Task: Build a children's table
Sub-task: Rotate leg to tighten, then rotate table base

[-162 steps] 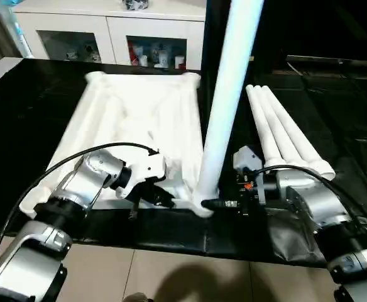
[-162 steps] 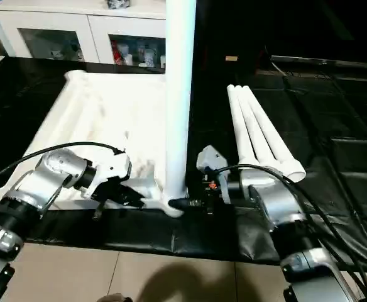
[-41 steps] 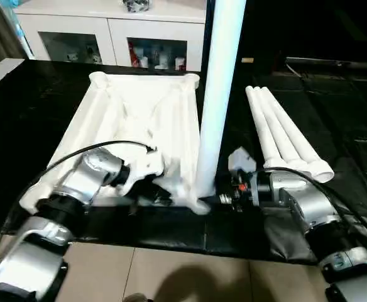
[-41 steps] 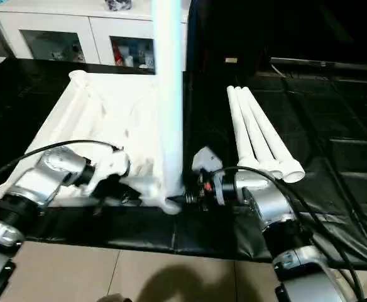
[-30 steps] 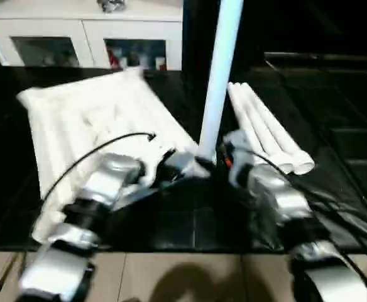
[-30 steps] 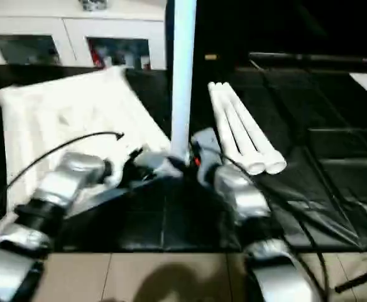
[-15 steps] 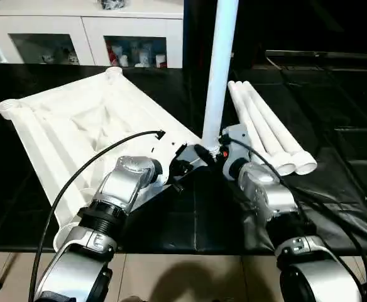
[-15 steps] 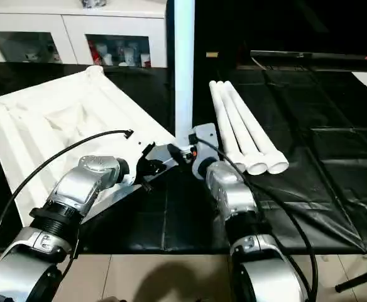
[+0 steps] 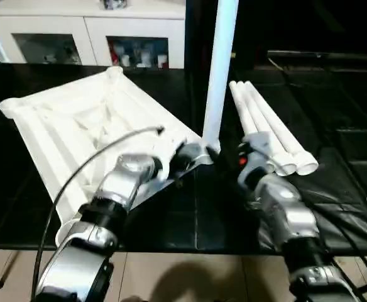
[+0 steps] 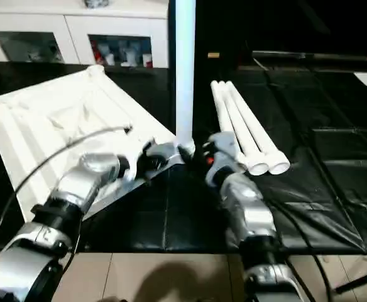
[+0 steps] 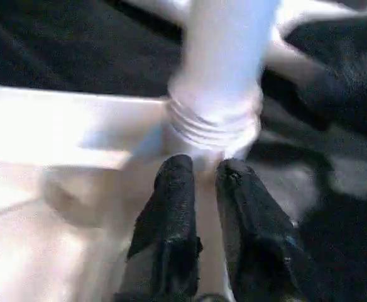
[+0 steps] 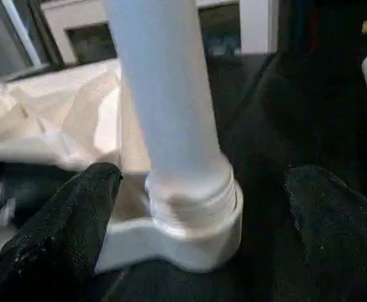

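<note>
— Where is the table top (image 9: 76,129) sitting?

— It lies upside down on the black bench (image 9: 334,113), ribbed underside up, turned at an angle. Its nearest corner socket (image 12: 199,217) is right in front of both pincers.

— And the legs?

— One upright leg (image 9: 218,69) stands in that socket; the threaded ring at its foot shows just above the socket rim in both wrist views. Three loose legs (image 10: 243,129) lie side by side on the bench, just beyond the right pincer and a little to its outer side, open ends toward the robot.

— What is the left pincer (image 11: 199,179) doing?

— Its two black fingers (image 11: 171,214) are nearly together, a narrow gap between them, tips up against the white plastic just below the leg's threads. I cannot tell whether they pinch the edge of the top or merely rest on it.

— The right pincer (image 12: 196,189)?

— Released, spread wide. One finger (image 12: 70,214) is on one side of the socket and the other on the far side, with the leg's foot between them and apart from both.

— Anything else around?

— A white cabinet (image 9: 89,34) with glass doors stands well beyond the bench, past the far edge of the top. A black cable (image 9: 89,170) arcs over the left forearm.
</note>
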### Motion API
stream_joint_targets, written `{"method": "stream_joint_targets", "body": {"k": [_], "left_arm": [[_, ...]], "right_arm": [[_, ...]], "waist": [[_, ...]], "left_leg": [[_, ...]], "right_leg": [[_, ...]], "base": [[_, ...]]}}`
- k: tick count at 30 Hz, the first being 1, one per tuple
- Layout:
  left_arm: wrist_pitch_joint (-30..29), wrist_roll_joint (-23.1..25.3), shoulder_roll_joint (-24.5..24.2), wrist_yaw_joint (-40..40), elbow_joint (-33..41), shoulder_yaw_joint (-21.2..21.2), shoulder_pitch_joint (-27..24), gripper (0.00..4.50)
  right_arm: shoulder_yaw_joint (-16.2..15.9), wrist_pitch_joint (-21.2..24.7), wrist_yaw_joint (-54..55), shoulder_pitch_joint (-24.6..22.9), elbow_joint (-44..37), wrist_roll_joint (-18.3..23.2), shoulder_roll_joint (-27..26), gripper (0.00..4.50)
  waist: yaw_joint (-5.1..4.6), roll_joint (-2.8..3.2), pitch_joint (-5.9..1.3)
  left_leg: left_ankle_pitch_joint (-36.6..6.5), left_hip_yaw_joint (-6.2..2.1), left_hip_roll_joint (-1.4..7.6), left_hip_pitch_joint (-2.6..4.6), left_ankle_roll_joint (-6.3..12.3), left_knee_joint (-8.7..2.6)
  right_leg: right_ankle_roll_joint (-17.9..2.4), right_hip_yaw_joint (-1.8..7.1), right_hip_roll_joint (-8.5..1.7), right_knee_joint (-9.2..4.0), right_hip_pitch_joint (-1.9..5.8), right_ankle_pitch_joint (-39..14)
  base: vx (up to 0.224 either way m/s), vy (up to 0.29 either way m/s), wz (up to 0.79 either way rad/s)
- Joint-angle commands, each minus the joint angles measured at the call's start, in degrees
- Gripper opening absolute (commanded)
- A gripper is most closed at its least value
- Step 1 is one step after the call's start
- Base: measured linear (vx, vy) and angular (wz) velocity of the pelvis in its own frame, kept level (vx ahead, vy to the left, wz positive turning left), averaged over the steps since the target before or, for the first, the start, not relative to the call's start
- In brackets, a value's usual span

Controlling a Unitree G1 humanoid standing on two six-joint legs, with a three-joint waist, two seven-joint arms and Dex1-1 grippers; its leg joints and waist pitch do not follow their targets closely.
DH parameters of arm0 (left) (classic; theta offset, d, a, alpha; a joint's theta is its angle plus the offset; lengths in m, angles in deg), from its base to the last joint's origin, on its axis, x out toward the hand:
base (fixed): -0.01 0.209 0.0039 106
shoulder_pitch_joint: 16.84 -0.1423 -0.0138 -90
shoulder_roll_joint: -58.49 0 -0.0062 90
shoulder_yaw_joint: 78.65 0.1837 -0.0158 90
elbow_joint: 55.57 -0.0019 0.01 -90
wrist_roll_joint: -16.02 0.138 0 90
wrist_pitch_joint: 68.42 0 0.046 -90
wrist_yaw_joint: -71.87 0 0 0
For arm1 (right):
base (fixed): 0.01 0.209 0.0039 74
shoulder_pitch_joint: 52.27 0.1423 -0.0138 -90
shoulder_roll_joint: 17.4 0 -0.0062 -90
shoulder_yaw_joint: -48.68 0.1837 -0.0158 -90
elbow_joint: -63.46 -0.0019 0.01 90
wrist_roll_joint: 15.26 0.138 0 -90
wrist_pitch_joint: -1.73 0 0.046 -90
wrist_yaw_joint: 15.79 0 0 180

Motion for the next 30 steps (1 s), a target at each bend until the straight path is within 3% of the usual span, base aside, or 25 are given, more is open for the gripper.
{"method": "stream_joint_targets", "body": {"k": [1, 6, 9, 12, 13, 14, 16, 17, 19, 21, 22, 23, 24, 30], "left_arm": [[0.87, -1.42, -0.76, 1.44, 0.32, -2.03, 1.24, 0.96], [-3.87, -1.69, -5.0, 2.11, 6.12, -4.33, 1.99, 0.96], [-7.99, 2.53, -12.55, -0.97, 14.14, -2.4, 0.46, 0.67], [-10.85, 5.01, -18.87, -3.54, 19.69, -2.01, -1.19, 0.57], [-12.45, 6.09, -21.98, -4.6, 21.04, -2.04, -1.95, 0.46], [-12.45, 6.09, -21.98, -4.6, 21.04, -2.04, -1.95, 0.46], [-13.96, 9.94, -28.48, -6.0, 20.93, -0.88, -3.7, 0.22], [-13.96, 9.94, -28.48, -6.0, 20.93, -0.88, -3.7, 0.17], [-17.55, 13.55, -34.95, -5.1, 20.37, -0.51, -6.19, 0.09], [-19.85, 14.07, -37.23, -4.34, 21.07, -0.32, -7.37, 0.04], [-21.37, 14.22, -38.43, -3.75, 21.67, -0.16, -8.73, 0.04], [-21.77, 14.33, -38.76, -3.56, 21.76, -0.14, -9.24, 0.04], [-21.97, 14.38, -38.92, -3.47, 21.81, -0.13, -9.49, 0.04], [-26.29, 16.2, -40.39, -5.07, 24.05, 1.42, -12.3, 0.04]], "right_arm": [[-1.24, 2.74, -2.03, -1.44, -2.69, 0.63, 1.06, 4.5], [-4.43, 5.44, -4.15, -1.95, -2.8, -1.31, 3.07, 4.5], [-6.81, 5.71, -5.6, -0.67, -0.56, -3.33, 4.04, 4.5], [-8.42, 5.66, -6.65, 0.68, 1.79, -4.62, 4.2, 4.5], [-9.28, 5.62, -6.95, 1.9, 3.81, -5.55, 4.09, 4.5], [-9.28, 5.62, -6.95, 1.9, 3.81, -5.55, 4.09, 4.5], [-11.01, 6.01, -8.02, 4.0, 6.48, -6.89, 3.82, 4.5], [-11.01, 6.01, -8.02, 4.0, 6.48, -6.89, 3.82, 4.5], [-12.88, 5.84, -9.36, 5.92, 8.23, -7.75, 3.58, 4.5], [-13.56, 5.8, -9.67, 6.53, 8.68, -7.75, 3.57, 4.5], [-13.9, 5.96, -9.84, 6.73, 8.84, -7.62, 3.34, 4.5], [-14.0, 6.03, -9.92, 6.76, 8.88, -7.6, 3.21, 4.5], [-14.05, 6.06, -9.95, 6.78, 8.9, -7.59, 3.15, 4.5], [-14.65, 5.33, -10.82, 7.84, 11.81, -8.42, 2.3, 4.5]], "waist": [[0.36, -0.64, -4.06], [0.33, -0.54, -4.05], [0.17, -0.42, -4.02], [-0.06, -0.26, -3.81], [-0.03, 0.04, -3.86], [-0.17, 0.02, -3.8], [-0.07, 0.17, -3.86], [-0.12, 0.27, -3.86], [-0.43, 0.29, -3.86], [-0.47, 0.47, -3.87], [-0.61, -2.1, -3.82], [0.07, -0.71, -3.84], [0.09, -0.32, -3.77], [0.57, -0.3, -3.71]], "left_leg": [[-11.42, -0.11, 0.7, 0.45, 2.05, -3.72], [-10.94, -0.09, 0.8, 0.4, 2.15, -3.64], [-10.51, -0.27, 0.91, 0.3, 1.43, -3.76], [-11.49, -0.18, 1.03, 0.66, 0.82, -3.78], [-11.35, -0.21, 1.09, 0.78, 0.07, -3.8], [-11.13, -0.12, 0.95, 0.66, 0.08, -3.81], [-11.2, -0.11, 0.94, 0.83, -0.22, -3.77], [-11.44, -0.2, 0.89, 0.68, -0.45, -3.79], [-12.02, -0.19, 0.8, 0.63, -0.9, -3.87], [-12.29, -0.25, 0.85, 0.77, -1.22, -3.84], [-12.03, 0.01, 0.9, 0.59, -0.57, -3.95], [-11.06, -0.24, 0.94, 0.75, -0.43, -3.97], [-11.06, -0.17, 1.1, 0.93, -0.63, -3.98], [-14.66, -0.29, 1.23, 1.35, -2.67, -4.2]], "right_leg": [[-10.22, 2.0, -3.68, -4.46, 3.31, -12.68], [-10.84, 2.03, -3.87, -4.3, 3.15, -12.18], [-10.56, 2.03, -3.86, -4.0, 3.16, -12.14], [-10.68, 2.2, -3.81, -4.06, 2.72, -13.18], [-11.09, 2.17, -3.78, -3.78, 2.62, -12.8], [-11.2, 2.17, -3.59, -3.77, 2.61, -12.38], [-11.4, 2.21, -3.56, -3.61, 2.5, -11.18], [-11.27, 2.17, -3.52, -3.43, 2.58, -10.86], [-10.91, 2.22, -3.45, -3.44, 2.67, -10.61], [-11.22, 2.23, -3.54, -3.31, 2.55, -10.38], [-11.05, 2.15, -3.48, -3.57, 2.73, -10.97], [-11.03, 2.31, -3.93, -3.23, 2.67, -11.78], [-11.24, 2.34, -3.78, -3.38, 2.26, -11.07], [-12.18, 2.28, -3.66, -3.3, 2.06, -9.35]], "base": [[0.0, 0.0, 0.0], [0.0, 0.0, 0.0], [0.0, 0.0, 0.0], [0.0, 0.0, 0.0], [0.0, 0.0, 0.0], [0.0, 0.0, 0.0], [0.0, 0.0, 0.0], [0.0, 0.0, 0.0], [0.0, 0.0, 0.0], [0.0, 0.0, 0.0], [0.0, 0.0, 0.0], [0.0, 0.0, 0.0], [0.0, 0.0, 0.0], [0.0, 0.0, 0.0]]}}
